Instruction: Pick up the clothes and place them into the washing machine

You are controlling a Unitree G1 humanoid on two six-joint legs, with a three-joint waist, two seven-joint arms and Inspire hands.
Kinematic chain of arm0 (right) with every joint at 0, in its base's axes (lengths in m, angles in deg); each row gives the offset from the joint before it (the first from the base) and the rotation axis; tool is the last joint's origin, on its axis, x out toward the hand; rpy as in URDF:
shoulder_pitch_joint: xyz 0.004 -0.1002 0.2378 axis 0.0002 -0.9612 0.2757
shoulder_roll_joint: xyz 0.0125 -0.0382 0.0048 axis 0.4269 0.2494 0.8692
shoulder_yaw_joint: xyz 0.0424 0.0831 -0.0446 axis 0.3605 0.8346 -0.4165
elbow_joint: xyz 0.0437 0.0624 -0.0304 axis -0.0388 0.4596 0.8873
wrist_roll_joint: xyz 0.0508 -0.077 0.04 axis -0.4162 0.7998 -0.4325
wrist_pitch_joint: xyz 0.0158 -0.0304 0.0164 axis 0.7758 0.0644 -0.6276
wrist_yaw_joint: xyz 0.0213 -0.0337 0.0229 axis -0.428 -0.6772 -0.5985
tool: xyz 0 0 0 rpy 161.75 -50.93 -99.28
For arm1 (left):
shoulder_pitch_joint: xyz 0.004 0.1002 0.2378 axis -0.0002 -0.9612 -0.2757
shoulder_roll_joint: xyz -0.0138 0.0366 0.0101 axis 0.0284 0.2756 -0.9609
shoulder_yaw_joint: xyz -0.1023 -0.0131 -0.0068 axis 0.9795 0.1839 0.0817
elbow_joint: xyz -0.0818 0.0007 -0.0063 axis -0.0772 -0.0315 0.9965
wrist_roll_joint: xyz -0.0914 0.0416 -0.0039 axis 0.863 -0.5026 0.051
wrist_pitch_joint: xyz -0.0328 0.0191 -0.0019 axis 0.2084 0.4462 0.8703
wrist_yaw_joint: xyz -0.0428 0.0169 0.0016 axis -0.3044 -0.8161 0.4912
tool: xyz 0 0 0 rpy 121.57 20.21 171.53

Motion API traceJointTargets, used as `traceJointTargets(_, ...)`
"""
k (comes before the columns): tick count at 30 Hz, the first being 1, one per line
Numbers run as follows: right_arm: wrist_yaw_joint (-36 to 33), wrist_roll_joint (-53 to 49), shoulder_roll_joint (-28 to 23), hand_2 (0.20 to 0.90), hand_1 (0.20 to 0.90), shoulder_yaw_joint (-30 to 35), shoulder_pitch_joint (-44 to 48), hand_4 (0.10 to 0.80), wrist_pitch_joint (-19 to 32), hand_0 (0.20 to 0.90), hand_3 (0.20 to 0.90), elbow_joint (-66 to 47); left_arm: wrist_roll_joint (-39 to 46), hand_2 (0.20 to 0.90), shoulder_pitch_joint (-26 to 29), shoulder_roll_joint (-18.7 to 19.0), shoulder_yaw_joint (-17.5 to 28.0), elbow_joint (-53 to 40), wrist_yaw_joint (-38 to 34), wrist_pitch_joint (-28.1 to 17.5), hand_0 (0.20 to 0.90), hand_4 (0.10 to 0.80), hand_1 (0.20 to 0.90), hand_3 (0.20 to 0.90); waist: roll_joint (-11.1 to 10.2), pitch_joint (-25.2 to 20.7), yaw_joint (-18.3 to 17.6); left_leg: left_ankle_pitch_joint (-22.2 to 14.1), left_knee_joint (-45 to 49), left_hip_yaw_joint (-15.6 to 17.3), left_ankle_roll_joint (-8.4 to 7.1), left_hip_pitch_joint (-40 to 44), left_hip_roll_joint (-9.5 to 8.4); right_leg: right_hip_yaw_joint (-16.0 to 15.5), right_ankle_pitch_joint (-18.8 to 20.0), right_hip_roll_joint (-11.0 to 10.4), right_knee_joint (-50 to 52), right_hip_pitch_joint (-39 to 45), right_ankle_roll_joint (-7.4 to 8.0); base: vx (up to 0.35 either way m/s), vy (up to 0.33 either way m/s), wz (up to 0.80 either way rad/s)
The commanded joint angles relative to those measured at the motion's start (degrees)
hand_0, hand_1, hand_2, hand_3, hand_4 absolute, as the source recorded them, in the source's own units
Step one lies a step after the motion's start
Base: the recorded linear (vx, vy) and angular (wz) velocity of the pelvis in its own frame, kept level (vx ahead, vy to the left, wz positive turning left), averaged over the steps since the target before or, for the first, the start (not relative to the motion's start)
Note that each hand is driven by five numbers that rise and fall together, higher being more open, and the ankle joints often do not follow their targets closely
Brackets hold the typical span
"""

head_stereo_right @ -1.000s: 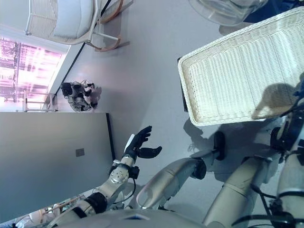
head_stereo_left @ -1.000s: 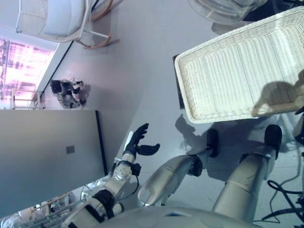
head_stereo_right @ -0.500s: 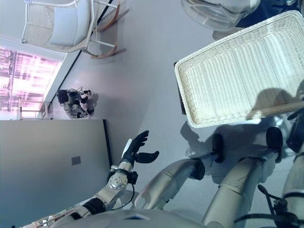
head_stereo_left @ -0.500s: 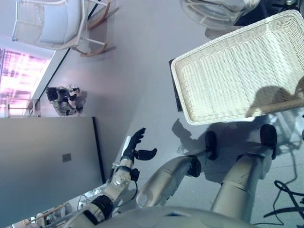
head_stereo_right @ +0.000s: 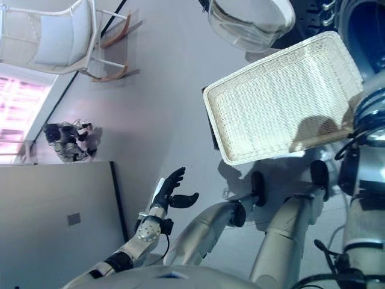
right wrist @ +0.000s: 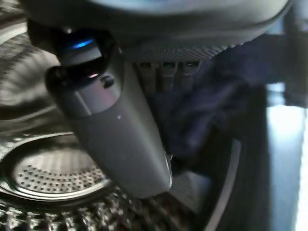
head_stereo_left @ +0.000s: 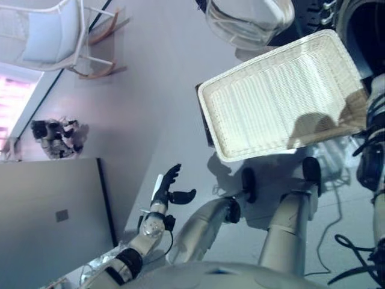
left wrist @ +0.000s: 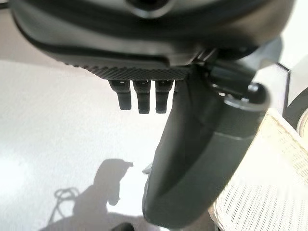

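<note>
The white wicker basket (head_stereo_left: 277, 96) rests on the low dark brown box (head_stereo_left: 204, 123) and holds no clothes. My right arm (head_stereo_right: 361, 150) reaches up at the right edge toward the washing machine's opening (head_stereo_right: 361, 21). In the right wrist view my right hand (right wrist: 115, 125) is inside the steel drum (right wrist: 53, 178), open, with straight fingers. A dark blue cloth (right wrist: 207, 110) lies in the drum just past them. My left hand (head_stereo_left: 167, 189) hangs open and empty low at the left, away from the basket; it also shows in the left wrist view (left wrist: 192, 154).
The machine's round glass door (head_stereo_left: 246, 21) stands open beyond the basket. A white chair (head_stereo_left: 42, 36) is at the far left. A small dark-and-white object (head_stereo_left: 54, 135) sits on the floor beside a grey panel (head_stereo_left: 48, 211).
The camera has turned toward the washing machine, so its opening and door now show more fully. My right arm has come into view at the right edge. My left hand keeps its pose.
</note>
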Motion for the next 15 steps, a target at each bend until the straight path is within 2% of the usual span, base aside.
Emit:
traceJointTargets(1,5.6,-5.8,0.2,0.9,0.9,-2.6,0.4,0.8,5.3,0.9,0.9,-1.1,2.9,0.9,1.9,3.2,5.8,4.9,-1.0,0.4,0.9,0.8,0.9,0.9,0.9,0.8,2.2,1.2,-3.5,-1.5,-3.45,-1.3,0.05,-1.5,-4.2,3.1,2.8,5.2,-6.5,0.002,-0.045,0.04)
traceJointTargets(3,6.0,-6.8,2.2,0.9,0.9,-1.8,-0.5,0.8,5.8,0.9,0.9,-1.5,3.2,0.9,2.1,3.1,5.9,5.3,-1.0,0.4,0.9,0.8,0.9,0.9,0.4,1.0,2.1,1.1,-3.6,-1.7,-3.46,-0.9,0.18,-1.8,-4.3,3.2,2.5,5.9,-6.5,0.007,-0.036,0.02)
traceJointTargets(4,7.6,-9.8,4.9,0.9,0.9,-0.4,-1.4,0.8,6.2,0.9,0.9,-2.0,3.6,0.9,2.7,2.9,6.0,6.1,-0.6,0.6,0.9,0.8,0.9,0.9,-0.6,1.0,2.3,1.1,-3.6,-2.1,-3.43,-0.4,0.46,-2.4,-4.4,3.3,2.3,6.8,-6.54,0.016,-0.051,-0.02)
traceJointTargets(9,9.5,-11.3,11.2,0.9,0.9,1.0,-5.1,0.8,7.6,0.9,0.9,-5.4,4.0,0.9,3.3,3.1,6.8,8.3,-0.2,0.6,0.9,0.8,0.9,0.9,-3.6,1.5,2.5,1.1,-4.3,-3.4,-3.35,2.0,1.17,-4.0,-4.2,3.7,0.6,10.6,-6.41,0.026,-0.052,0.04)
traceJointTargets(15,12.4,-11.0,19.4,0.9,0.9,1.9,-15.5,0.8,8.5,0.9,0.9,-12.7,3.9,0.9,2.4,3.0,8.8,11.6,0.5,0.9,0.9,0.8,0.9,0.9,-8.3,1.0,2.4,1.6,-6.7,-5.3,-3.3,7.4,1.82,-7.2,-4.0,3.6,-2.8,17.8,-5.96,0.061,-0.047,0.07)
